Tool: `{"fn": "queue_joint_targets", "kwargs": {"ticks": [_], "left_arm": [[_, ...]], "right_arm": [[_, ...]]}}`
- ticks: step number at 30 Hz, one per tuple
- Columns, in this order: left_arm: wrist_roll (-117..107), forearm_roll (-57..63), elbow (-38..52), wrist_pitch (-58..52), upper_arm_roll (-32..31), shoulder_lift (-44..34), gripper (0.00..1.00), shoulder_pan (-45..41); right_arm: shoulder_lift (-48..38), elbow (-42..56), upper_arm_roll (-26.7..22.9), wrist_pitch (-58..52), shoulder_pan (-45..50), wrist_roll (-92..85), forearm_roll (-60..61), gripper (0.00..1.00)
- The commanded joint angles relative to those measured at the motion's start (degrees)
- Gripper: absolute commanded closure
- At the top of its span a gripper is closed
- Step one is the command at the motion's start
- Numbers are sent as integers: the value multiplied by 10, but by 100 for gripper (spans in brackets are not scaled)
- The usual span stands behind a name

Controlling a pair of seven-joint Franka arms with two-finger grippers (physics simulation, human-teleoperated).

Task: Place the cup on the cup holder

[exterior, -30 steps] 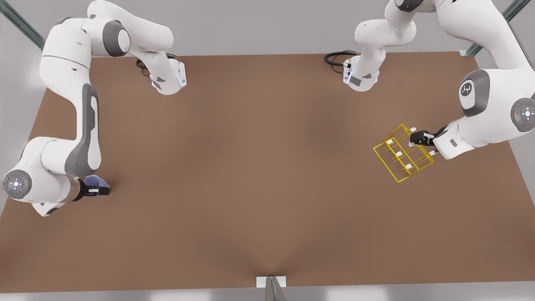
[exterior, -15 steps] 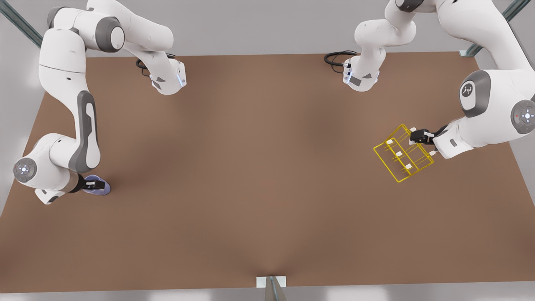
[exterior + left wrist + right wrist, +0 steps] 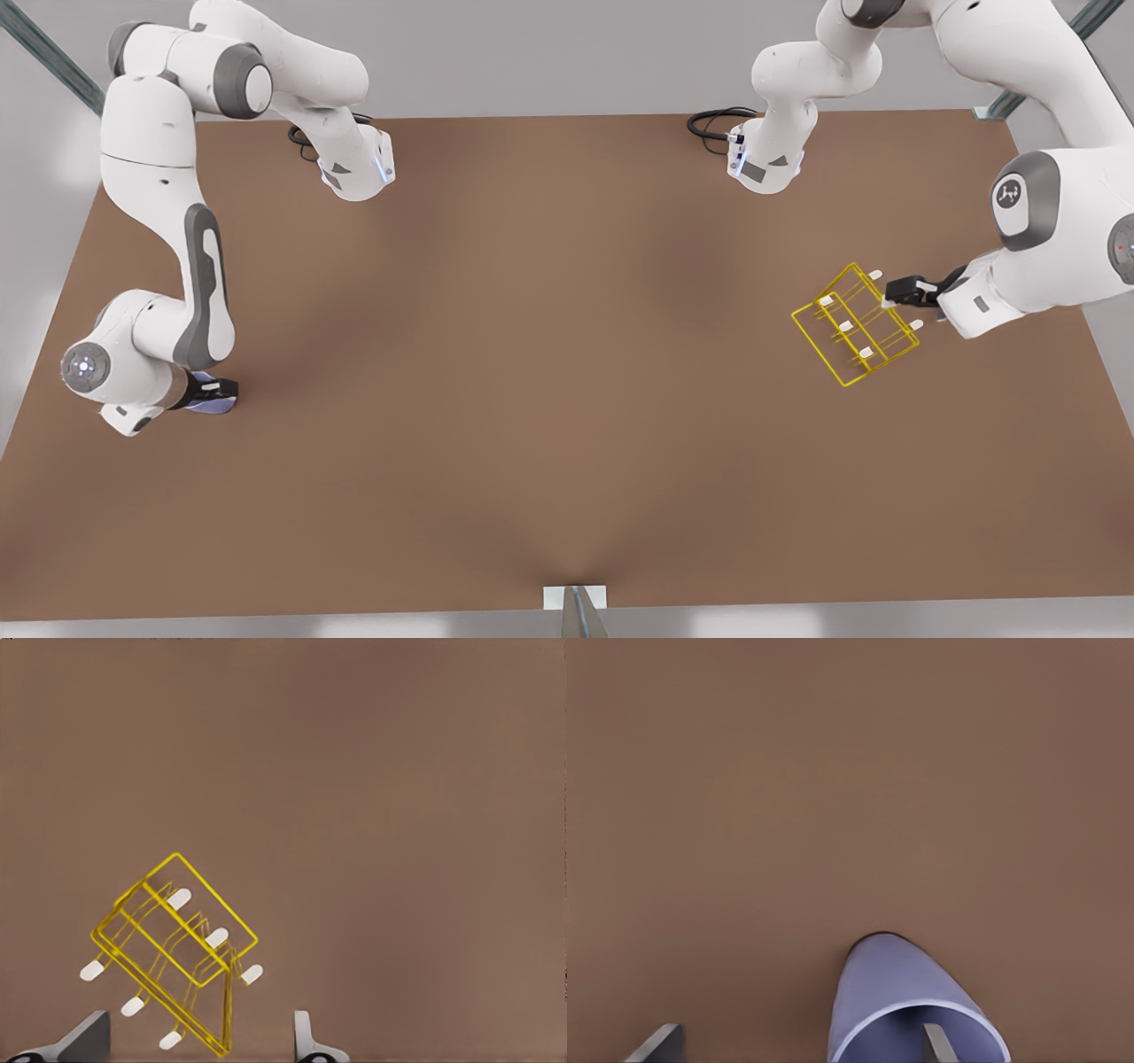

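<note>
Two claws at opposite ends of the brown worktop (image 3: pixel 549 425).
Right claw (image 3: pixel 213 392) spread, one finger inside the lying lavender-blue tapered cup (image 3: pixel 908 1005); left claw (image 3: pixel 902 292) spread beside the yellow wire cup holder (image 3: pixel 855 325), gripping nothing.

Lavender-blue cup (image 3: pixel 897 992), yellow wire cup holder (image 3: pixel 855 326) with white-tipped pegs, brown table (image 3: pixel 549 372)

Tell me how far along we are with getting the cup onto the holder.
Early. Nothing is placed yet: the cup sits on the table, across from the cup holder. In hand: the right gripper is open, one finger inside the cup's rim; the left gripper is open at the holder's edge. Left: grasp, carry, place.
</note>
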Motion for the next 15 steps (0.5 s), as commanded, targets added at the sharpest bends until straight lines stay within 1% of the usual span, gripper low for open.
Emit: {"fn": "queue_joint_targets", "kwargs": {"ticks": [1,2,4,6,10,15], "left_arm": [[4,0,1,-15,-1,-3,0,-1],[4,2,19,-14,-1,-3,0,-1],[4,2,21,-13,-1,0,0,-2],[6,2,21,-14,-1,1,0,-2],[5,0,20,-29,0,3,0,-1],[3,0,20,-29,0,3,0,-2]], "right_arm": [[3,-4,-2,11,-2,-42,-1,0],[3,-6,-2,12,-3,-43,-1,0],[2,-12,-2,12,-4,-66,-1,0],[1,-40,-3,12,0,-67,-1,0],[16,-44,-3,46,-1,-66,-1,0],[19,-42,-3,49,-2,-66,-1,0]]}}
